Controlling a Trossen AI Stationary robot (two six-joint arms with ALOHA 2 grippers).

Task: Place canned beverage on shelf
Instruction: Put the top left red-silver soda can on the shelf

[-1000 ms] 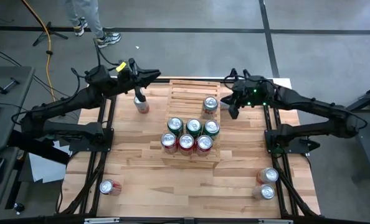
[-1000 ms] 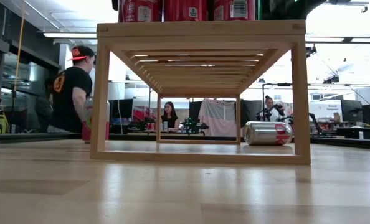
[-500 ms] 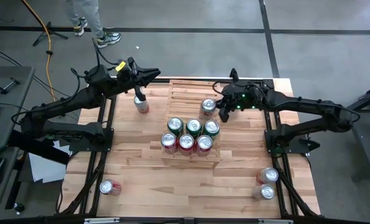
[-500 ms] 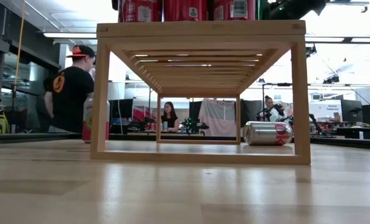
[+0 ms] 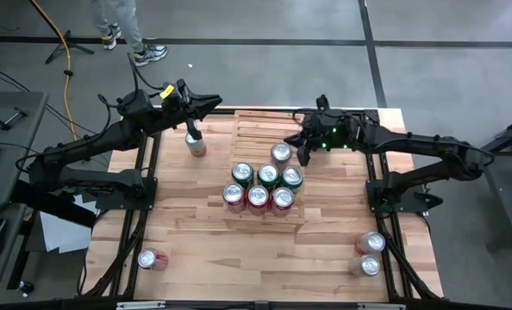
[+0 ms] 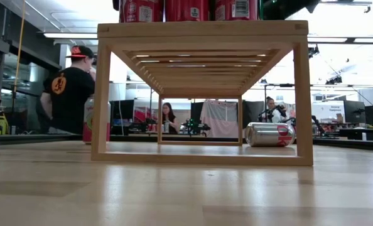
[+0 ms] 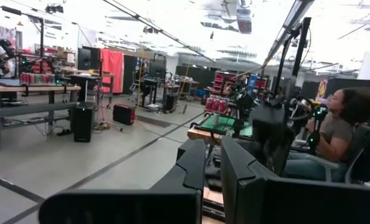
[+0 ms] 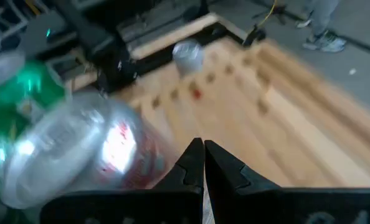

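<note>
The shelf [image 5: 258, 138] is a pale slatted rack in the middle of the table. Several cans [image 5: 257, 197] stand in two rows on its near part. One more silver-topped red can [image 5: 280, 153] stands on the slats just behind those rows, blurred in the right wrist view [image 8: 104, 155]. My right gripper [image 5: 304, 157] is shut right beside this can, on its right side. My left gripper [image 5: 216, 103] is shut on nothing and held high over the table's far left, pointing out into the room [image 7: 213, 165]. My right gripper touches the wall of the lone can [image 8: 154, 158] with the outer side of its shut fingers [image 8: 191, 158]. It comes at the can from the table's right, slanting down. The can stands on the shelf's slats.
A can [image 5: 194, 142] stands on the tabletop left of the shelf, under my left arm. Two cans [image 5: 371, 244] sit at the near right and one [image 5: 150, 258] stands at the near left. A can [image 6: 269, 134] lies behind the shelf's frame. People are in the room beyond.
My right gripper, still shut, has moved toward the table's left and a little toward its near edge. The lone can has slid along the slats ahead of it, closer to the rows of cans.
</note>
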